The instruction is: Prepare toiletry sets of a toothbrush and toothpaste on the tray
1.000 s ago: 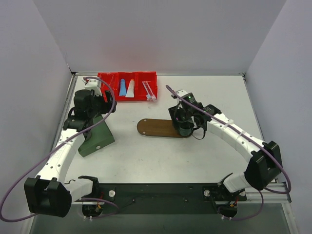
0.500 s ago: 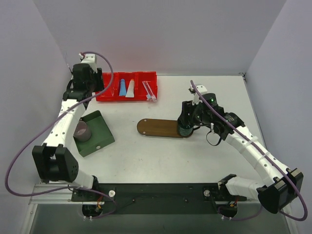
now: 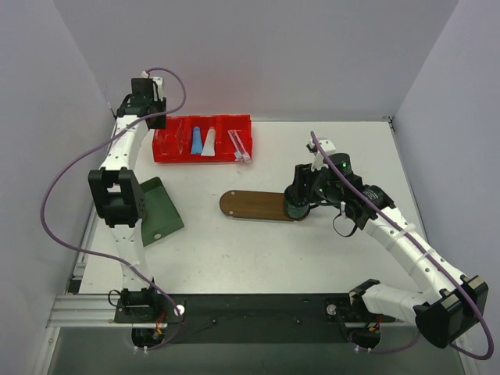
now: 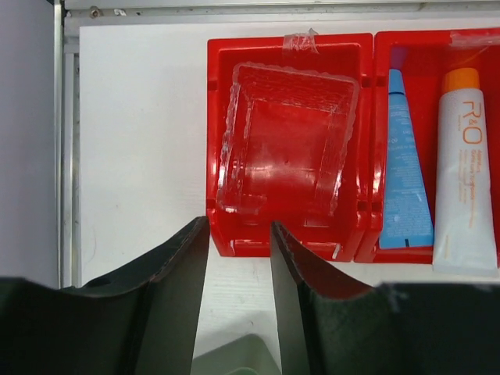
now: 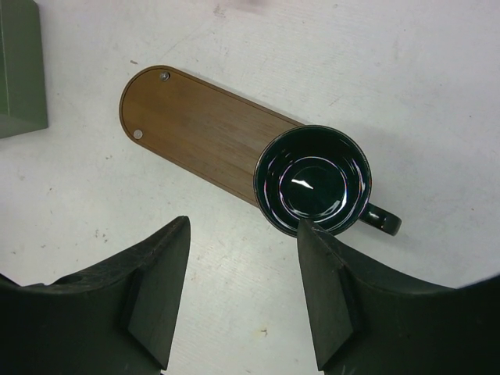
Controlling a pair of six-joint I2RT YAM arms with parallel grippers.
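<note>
A white table (image 3: 234, 250) carries everything. A dark green box (image 3: 160, 215) sits well left of the tray. One tray (image 3: 250, 205), a flat oval of dark brown wood with two light studs at its left end, lies with its long axis left to right. One red plastic bin (image 3: 203, 159) with three compartments sits beyond the tray, towards the left. One glossy dark mug (image 5: 314, 181) stands on the tray's right end, its handle pointing right. The right gripper (image 5: 244, 234) hangs above the tray, fingers partly open and empty. The left gripper (image 4: 238, 234), far left of the tray over the bin, is parted and grasps nothing. Off the tray, the bin's middle compartment holds two tubes, one blue (image 3: 197, 141) and one white (image 3: 209, 143), caps pointing away from the tray. The right compartment holds two thin pale toothbrushes (image 3: 239, 145), crosswise to the tray.
</note>
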